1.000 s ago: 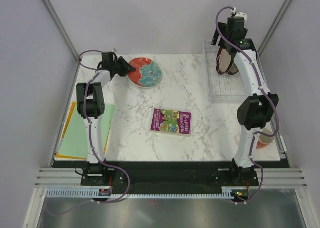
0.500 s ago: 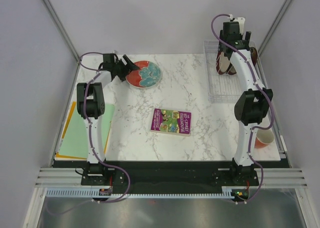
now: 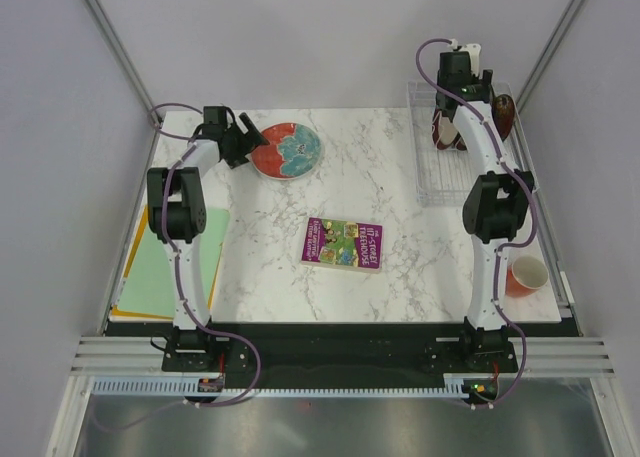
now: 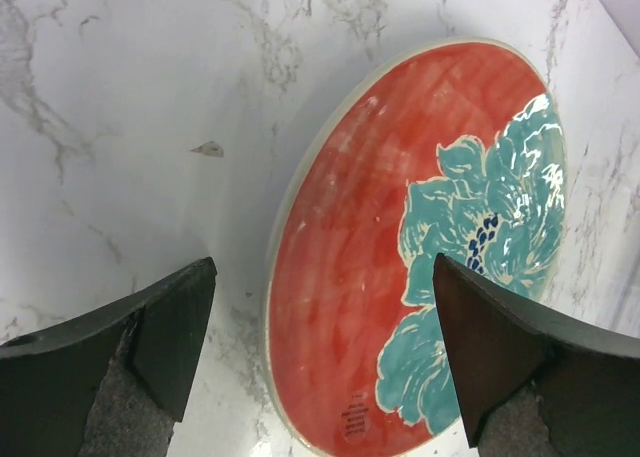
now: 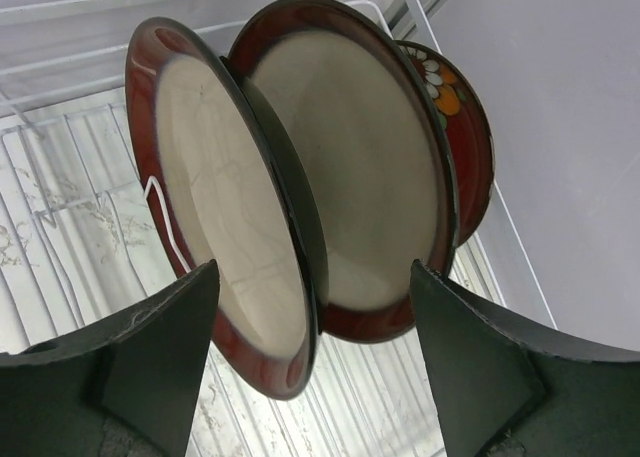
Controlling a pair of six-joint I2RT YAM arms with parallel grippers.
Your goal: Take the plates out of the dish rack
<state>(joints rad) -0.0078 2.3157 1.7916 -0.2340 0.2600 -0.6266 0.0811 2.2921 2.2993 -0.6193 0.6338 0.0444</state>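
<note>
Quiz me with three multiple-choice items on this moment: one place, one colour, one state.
1. Where on the table does the red plate lie?
A) far left
B) centre
C) near right

2. What colour is the cup?
A) blue
B) green
C) orange

3. The left gripper is:
A) shut on the red plate
B) open
C) out of view

Key:
1 A, it lies flat near the far-left corner.
2 C, its outside shows orange in the top view.
3 B, its fingers stand wide apart over the red plate's rim.
</note>
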